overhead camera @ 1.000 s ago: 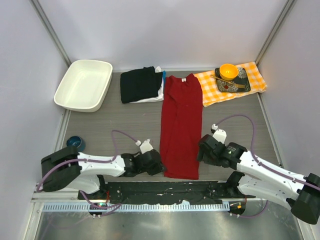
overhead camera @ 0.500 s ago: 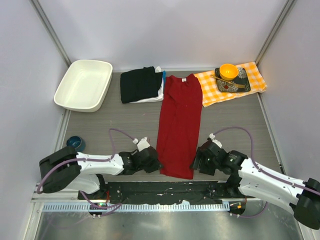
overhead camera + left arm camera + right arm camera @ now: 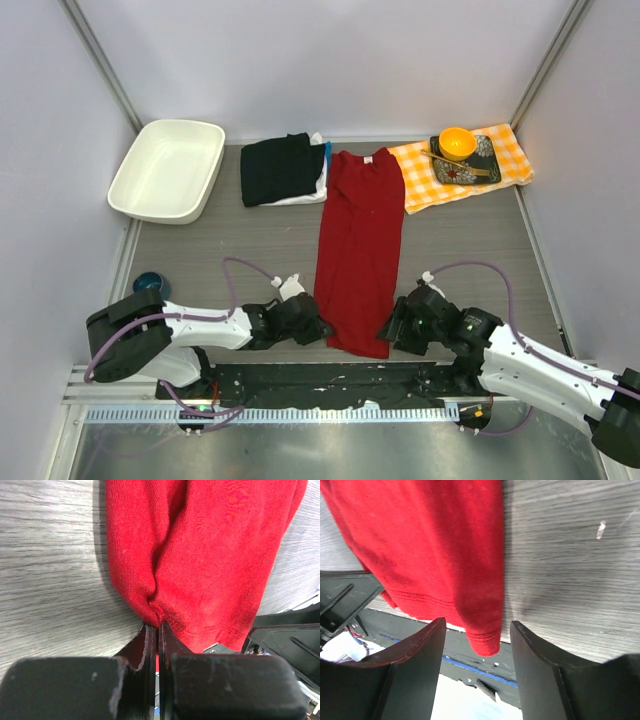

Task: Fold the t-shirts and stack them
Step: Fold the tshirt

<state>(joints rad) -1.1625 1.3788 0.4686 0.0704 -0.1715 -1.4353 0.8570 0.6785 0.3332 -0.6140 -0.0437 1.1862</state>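
Grey wood-grain worktop (image 3: 250, 240) seen from above, arm bases at its near edge. A red t-shirt (image 3: 362, 240) lies lengthwise down the middle, folded narrow, collar toward the far wall and hem at the near edge. A white tub (image 3: 168, 170) stands at the far left. An orange-and-white checked cloth (image 3: 510, 150) lies at the far right, just beside the collar. A folded black t-shirt (image 3: 280, 168) rests on a folded white t-shirt (image 3: 316, 190) between the tub and the red one. A dark tray (image 3: 440, 172) on the checked cloth carries an orange bowl (image 3: 457, 142). The left claw (image 3: 158, 625) is pressed together, pinching the hem's near left corner. The right claw (image 3: 477, 625) is spread, one finger on each side of the hem's near right corner, with a gap on both sides. A small blue bowl (image 3: 150, 284) sits by the left arm.
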